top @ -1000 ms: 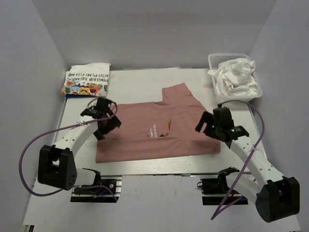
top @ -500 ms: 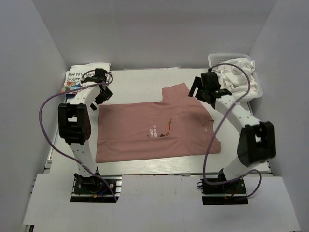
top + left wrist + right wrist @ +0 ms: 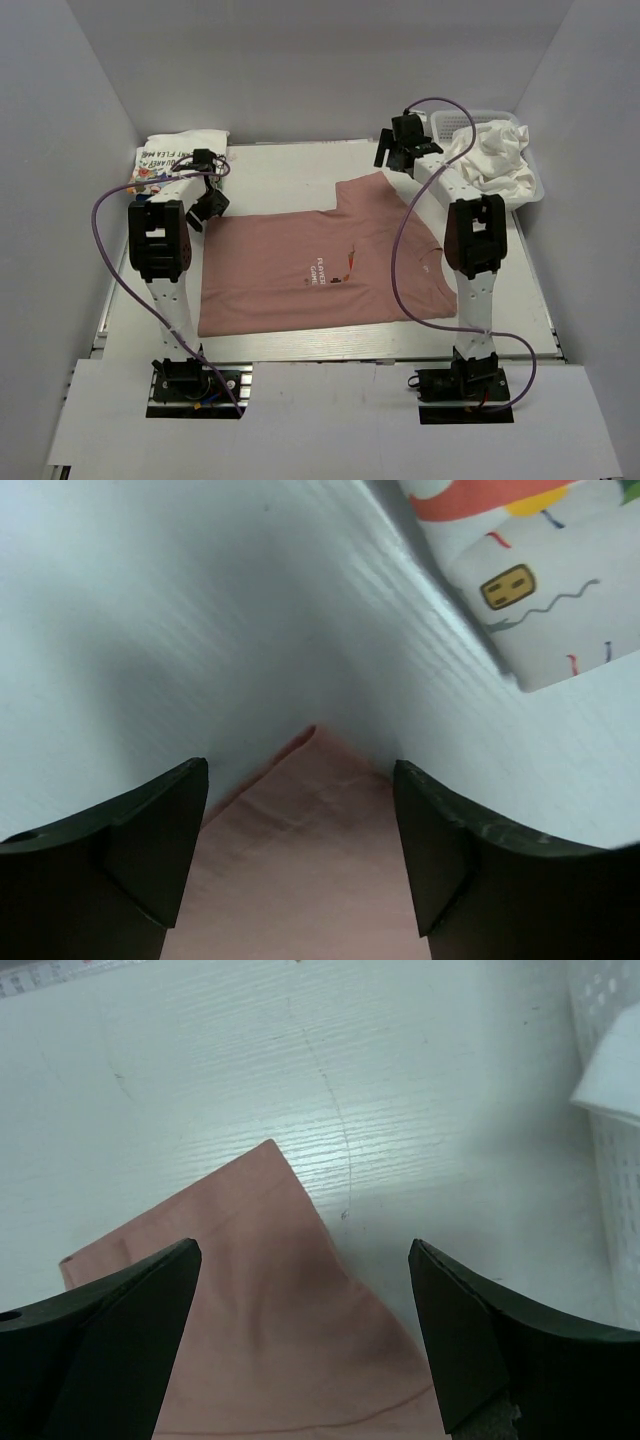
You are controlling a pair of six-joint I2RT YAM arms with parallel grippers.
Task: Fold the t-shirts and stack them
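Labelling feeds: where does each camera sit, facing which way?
Top external: above and behind, facing down at the table; left arm, right arm show.
Left wrist: down past left end effector at a corner of the pink shirt, printed shirt beyond.
Right wrist: down past right end effector at another corner, basket alongside.
Shared: the pink shirt.

My gripper (image 3: pixel 303 1260) hangs with its two dark fingers (image 3: pixel 120 1330) spread wide over the white bench (image 3: pixel 300 1060). A corner of the pink t-shirt (image 3: pixel 280 1340) lies flat between them, untouched. At my right edge stands the mesh basket (image 3: pixel 612 1195), with white fabric (image 3: pixel 612 1065) draped over its rim.
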